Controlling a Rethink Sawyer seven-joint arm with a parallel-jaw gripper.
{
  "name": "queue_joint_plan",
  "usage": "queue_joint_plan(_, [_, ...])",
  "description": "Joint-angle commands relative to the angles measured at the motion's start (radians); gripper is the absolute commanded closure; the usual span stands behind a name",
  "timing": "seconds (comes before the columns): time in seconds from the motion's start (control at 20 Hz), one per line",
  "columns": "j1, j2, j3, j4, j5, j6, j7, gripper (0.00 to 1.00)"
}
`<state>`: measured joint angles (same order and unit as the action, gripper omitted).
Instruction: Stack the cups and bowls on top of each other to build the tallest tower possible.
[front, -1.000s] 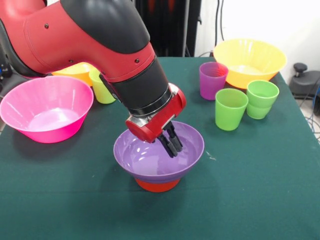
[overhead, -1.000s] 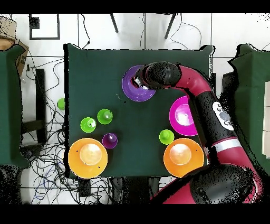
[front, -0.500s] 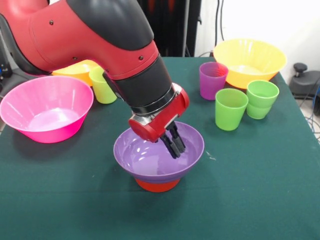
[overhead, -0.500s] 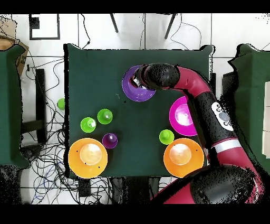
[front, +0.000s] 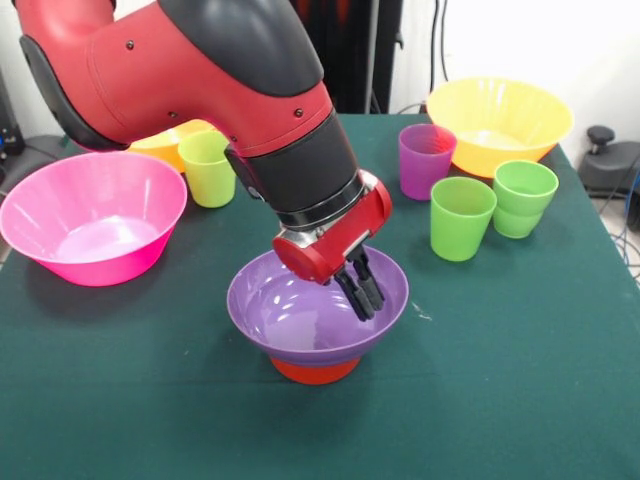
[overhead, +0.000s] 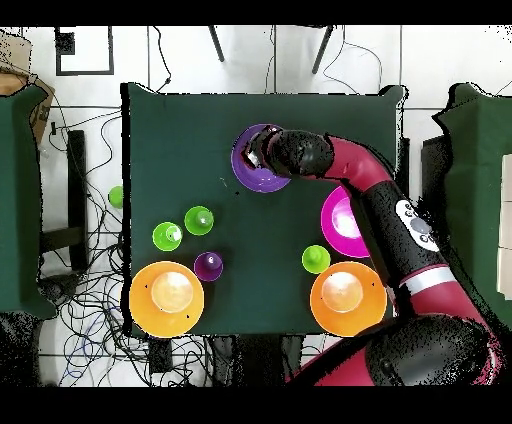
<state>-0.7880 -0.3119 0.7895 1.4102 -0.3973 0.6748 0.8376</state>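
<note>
Purple plastic caught the eye first: the medium purple bowl (front: 316, 310) sat upright on the small orange bowl (front: 315, 371), toward the front edge of the green table (front: 520, 380) in the front view. The gripper (front: 363, 292) hung inside the purple bowl at its right side, its two dark fingers (front: 358, 285) drawn close together and clasping nothing, just above the bowl's inner wall. The pink bowl (front: 92, 215) stood at the table's left edge. Behind it the yellow-green cup (front: 208, 168) stood beside an orange-yellow bowl (front: 165, 142) that the arm (front: 200, 80) partly hid. The second orange-yellow bowl (front: 499, 122) occupied the back right corner, with the translucent purple cup (front: 425, 160) just in front of it. Two green cups (front: 462, 217) stood close together near the right edge; whether they touched could not be told.
</note>
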Motion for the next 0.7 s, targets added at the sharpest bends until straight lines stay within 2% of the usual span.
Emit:
queue_joint_plan(0.05, [-0.019, 0.045, -0.045, 0.102, -0.019, -0.092, 0.114, 1.0])
queue_joint_plan(0.7, [-0.006, 0.057, -0.045, 0.093, -0.001, -0.089, 0.106, 1.0])
